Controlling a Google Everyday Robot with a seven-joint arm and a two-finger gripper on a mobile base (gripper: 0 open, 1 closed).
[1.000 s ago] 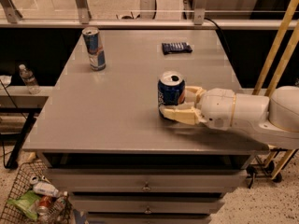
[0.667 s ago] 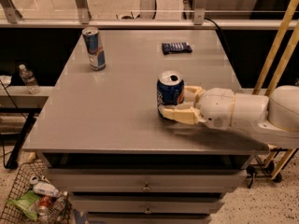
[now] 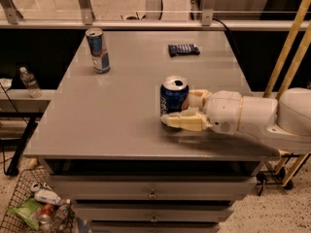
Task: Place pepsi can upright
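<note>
The pepsi can (image 3: 173,97) is dark blue with a silver top and stands upright on the grey table (image 3: 121,110), right of centre near the front. My gripper (image 3: 177,109) reaches in from the right and is opening around the can. One cream finger (image 3: 182,122) lies along the can's near side at its base. The other finger (image 3: 197,98) sits at its far right side and is partly hidden by the can.
A taller slim blue-and-silver can (image 3: 98,50) stands at the back left. A dark blue packet (image 3: 183,49) lies at the back centre-right. Yellow poles (image 3: 286,47) rise at the right. A wire basket of trash (image 3: 36,208) sits on the floor at lower left.
</note>
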